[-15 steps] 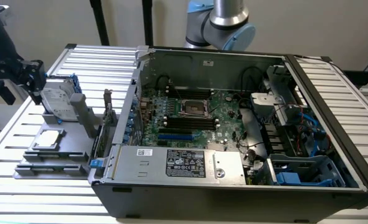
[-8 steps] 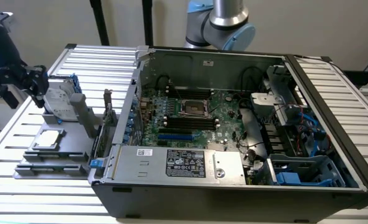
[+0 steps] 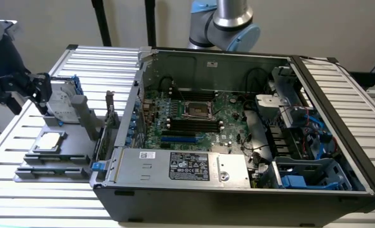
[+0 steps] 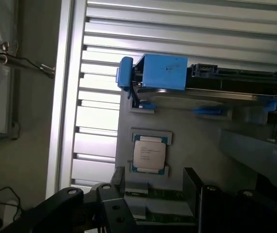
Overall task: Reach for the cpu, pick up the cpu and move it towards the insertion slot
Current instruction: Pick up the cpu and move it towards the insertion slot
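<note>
The cpu [image 3: 50,141] is a small silver-topped square chip lying flat in a grey holder [image 3: 73,142] on the slatted table, to the exterior view's left of the open computer case. In the wrist view the cpu [image 4: 149,154] lies just beyond my fingertips. My gripper [image 3: 30,100] hangs above the holder and slightly further to the exterior view's left than the chip. It is open, clear of the chip, with nothing between its dark fingers [image 4: 118,180]. The insertion slot [image 3: 197,110], a silver-framed square socket, sits on the motherboard inside the case.
A silver hard drive with blue brackets [image 3: 63,97] stands upright on the holder just behind the cpu; its blue bracket [image 4: 160,72] is close. The case's wall [image 3: 127,118] rises between the holder and the motherboard. Black memory slots [image 3: 194,126] lie beside the socket.
</note>
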Available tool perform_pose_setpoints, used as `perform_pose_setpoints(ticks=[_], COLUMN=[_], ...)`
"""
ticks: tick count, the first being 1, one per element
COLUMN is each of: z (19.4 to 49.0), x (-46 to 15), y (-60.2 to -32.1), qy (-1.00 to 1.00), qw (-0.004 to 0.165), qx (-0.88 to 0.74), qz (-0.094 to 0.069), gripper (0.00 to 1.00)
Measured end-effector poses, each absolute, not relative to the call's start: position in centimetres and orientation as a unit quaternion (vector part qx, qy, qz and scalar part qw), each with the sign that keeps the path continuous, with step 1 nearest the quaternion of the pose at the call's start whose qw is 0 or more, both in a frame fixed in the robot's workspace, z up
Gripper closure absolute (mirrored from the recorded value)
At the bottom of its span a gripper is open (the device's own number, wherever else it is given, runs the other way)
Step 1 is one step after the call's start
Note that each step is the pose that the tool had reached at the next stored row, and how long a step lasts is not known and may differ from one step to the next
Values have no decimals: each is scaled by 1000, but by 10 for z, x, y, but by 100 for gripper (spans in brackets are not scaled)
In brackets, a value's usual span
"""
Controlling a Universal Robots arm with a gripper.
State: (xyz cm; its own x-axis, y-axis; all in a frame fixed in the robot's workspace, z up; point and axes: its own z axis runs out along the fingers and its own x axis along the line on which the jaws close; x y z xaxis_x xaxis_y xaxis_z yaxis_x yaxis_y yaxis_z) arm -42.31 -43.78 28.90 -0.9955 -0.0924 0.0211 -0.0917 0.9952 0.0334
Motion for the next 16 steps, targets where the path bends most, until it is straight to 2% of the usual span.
perform_pose_setpoints(ticks=[16], z=[260], x=[-424], y=[-438], qy=[-999], qw=[11], qx=[33], qz=[-16], gripper=[40])
